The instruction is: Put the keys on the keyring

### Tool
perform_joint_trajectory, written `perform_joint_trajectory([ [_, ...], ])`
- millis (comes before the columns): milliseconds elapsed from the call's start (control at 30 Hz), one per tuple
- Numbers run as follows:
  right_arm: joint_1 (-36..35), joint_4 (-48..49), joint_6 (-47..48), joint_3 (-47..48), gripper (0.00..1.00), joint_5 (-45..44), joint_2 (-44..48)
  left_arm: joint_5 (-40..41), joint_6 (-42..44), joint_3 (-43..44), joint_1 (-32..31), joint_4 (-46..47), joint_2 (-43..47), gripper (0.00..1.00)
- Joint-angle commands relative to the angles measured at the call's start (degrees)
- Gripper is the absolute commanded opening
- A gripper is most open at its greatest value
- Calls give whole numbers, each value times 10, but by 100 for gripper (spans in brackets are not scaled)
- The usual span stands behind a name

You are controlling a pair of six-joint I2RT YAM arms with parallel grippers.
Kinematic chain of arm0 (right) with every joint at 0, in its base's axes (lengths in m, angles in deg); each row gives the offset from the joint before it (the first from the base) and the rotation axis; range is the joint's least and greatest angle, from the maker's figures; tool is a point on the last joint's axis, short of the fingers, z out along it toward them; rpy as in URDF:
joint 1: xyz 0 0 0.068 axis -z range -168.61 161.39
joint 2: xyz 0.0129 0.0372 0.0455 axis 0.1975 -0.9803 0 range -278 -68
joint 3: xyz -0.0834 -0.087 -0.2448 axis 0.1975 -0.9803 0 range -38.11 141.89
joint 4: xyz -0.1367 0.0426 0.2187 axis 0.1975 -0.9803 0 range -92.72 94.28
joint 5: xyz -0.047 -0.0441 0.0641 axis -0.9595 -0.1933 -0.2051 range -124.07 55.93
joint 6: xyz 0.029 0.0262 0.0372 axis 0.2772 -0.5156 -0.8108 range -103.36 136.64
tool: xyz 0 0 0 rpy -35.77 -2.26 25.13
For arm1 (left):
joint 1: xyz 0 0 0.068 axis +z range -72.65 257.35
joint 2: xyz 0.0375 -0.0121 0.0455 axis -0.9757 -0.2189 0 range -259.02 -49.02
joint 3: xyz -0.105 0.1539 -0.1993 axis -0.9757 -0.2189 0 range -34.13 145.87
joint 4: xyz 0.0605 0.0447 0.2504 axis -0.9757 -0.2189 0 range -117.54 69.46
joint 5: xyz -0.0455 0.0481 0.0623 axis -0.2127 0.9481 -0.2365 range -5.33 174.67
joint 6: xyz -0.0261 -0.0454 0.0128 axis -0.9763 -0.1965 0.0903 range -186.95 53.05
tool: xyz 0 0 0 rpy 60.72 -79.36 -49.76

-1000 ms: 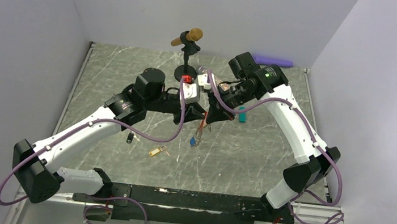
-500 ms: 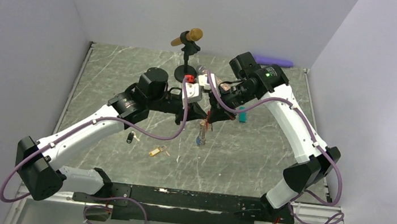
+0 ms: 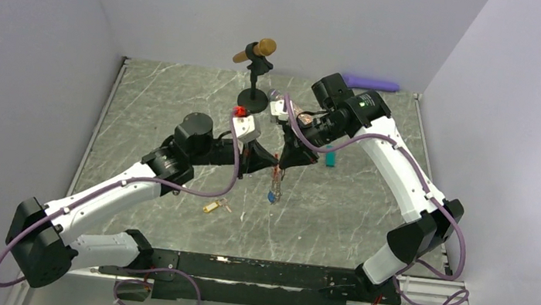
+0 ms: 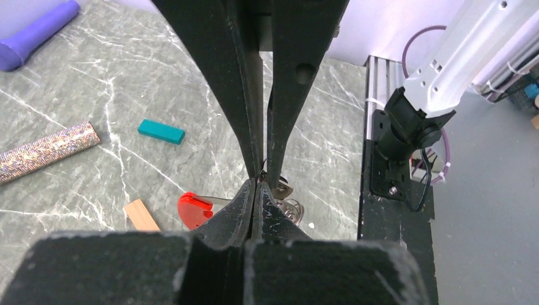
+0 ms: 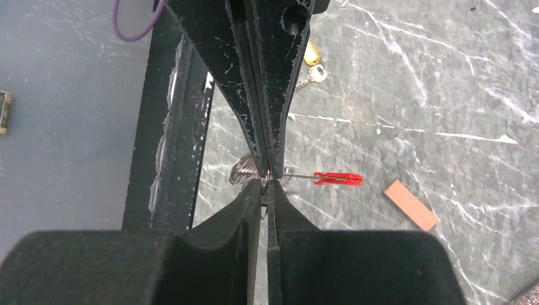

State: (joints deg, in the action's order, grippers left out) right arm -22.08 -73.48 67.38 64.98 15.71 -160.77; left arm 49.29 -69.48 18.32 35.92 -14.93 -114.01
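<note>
The keyring [image 3: 275,177] hangs in the air between my two grippers, with a blue-tagged key [image 3: 271,196] dangling at its lower end. Its red clip [image 4: 193,210] and silvery coil [image 4: 292,208] show in the left wrist view, and the red clip [image 5: 338,179] again in the right wrist view. My left gripper [image 3: 260,160] [image 4: 257,183] is shut on the keyring's thin metal. My right gripper [image 3: 287,159] [image 5: 267,184] meets it tip to tip, its jaws a narrow slit apart. A yellow-tagged key [image 3: 212,207] [image 5: 311,53] lies on the table nearer the bases.
A tan wooden block [image 4: 141,215], a teal block [image 4: 161,131] and a glittery tube [image 4: 47,152] lie on the marbled table [image 3: 369,211]. A brown cylinder on a black stand [image 3: 257,61] is at the back, with a purple object [image 3: 372,82] against the rear wall.
The left gripper closed on the keyring while its arm drew back and lower. The right jaws parted slightly. The keyring stayed hanging between them.
</note>
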Motion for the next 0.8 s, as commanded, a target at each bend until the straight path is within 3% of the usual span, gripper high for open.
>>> perform_joint_trajectory([
  [0, 4, 33, -11, -15, 11, 58, 27, 44, -99, -44, 1, 168, 28, 0],
  [500, 5, 73, -26, -71, 11, 75, 49, 129, -210, -127, 2, 372, 47, 0],
  [767, 9, 87, -37, -79, 15, 83, 52, 146, -229, -143, 1, 417, 44, 0],
])
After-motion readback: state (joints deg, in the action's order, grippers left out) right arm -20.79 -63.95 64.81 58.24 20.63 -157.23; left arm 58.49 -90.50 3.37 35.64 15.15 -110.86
